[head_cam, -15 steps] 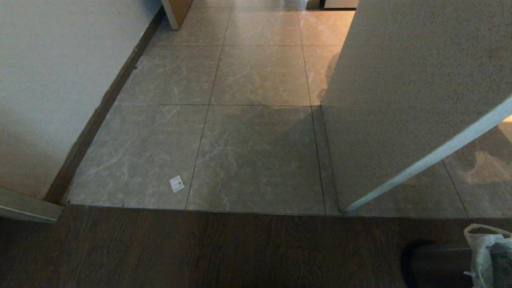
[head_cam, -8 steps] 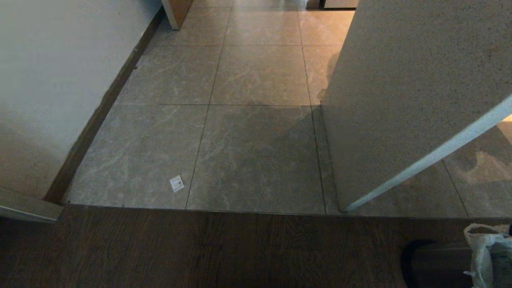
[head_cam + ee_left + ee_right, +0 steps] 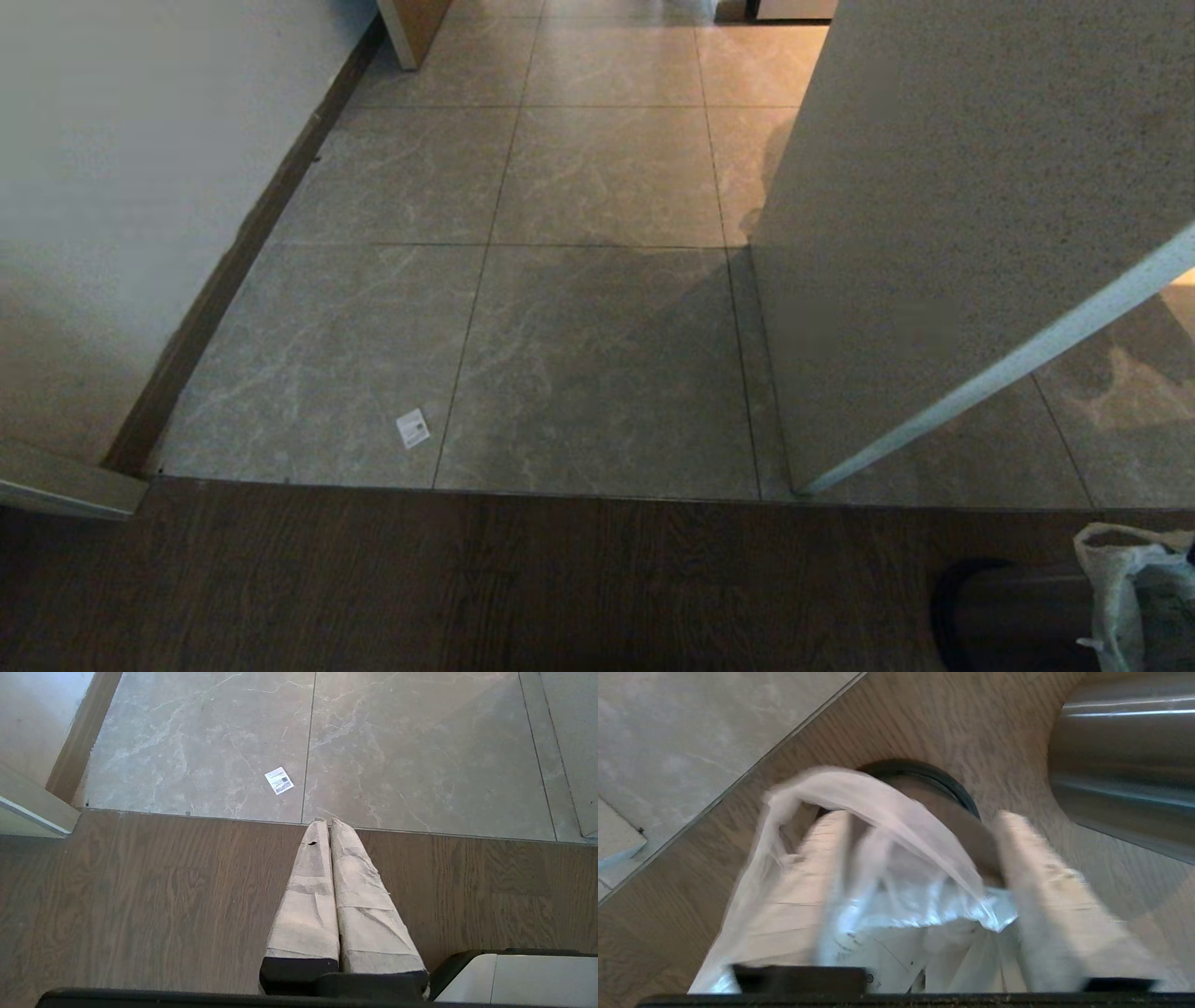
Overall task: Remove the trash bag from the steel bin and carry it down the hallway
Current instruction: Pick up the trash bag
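White trash bag (image 3: pixel 896 858) lies between the spread fingers of the right tool (image 3: pixel 920 826); grip cannot be confirmed. Steel bin (image 3: pixel 1013 616) stands at 5 o'clock. Left tool (image 3: pixel 329 823) is clenched, empty.

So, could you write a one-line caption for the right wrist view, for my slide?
Right end effector straddling the white crinkly plastic trash bag above the black-rimmed steel bin.

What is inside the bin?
The white trash bag sticks up out of the steel bin, with the right gripper around the bag's top. In the bag are white papers, some with print.
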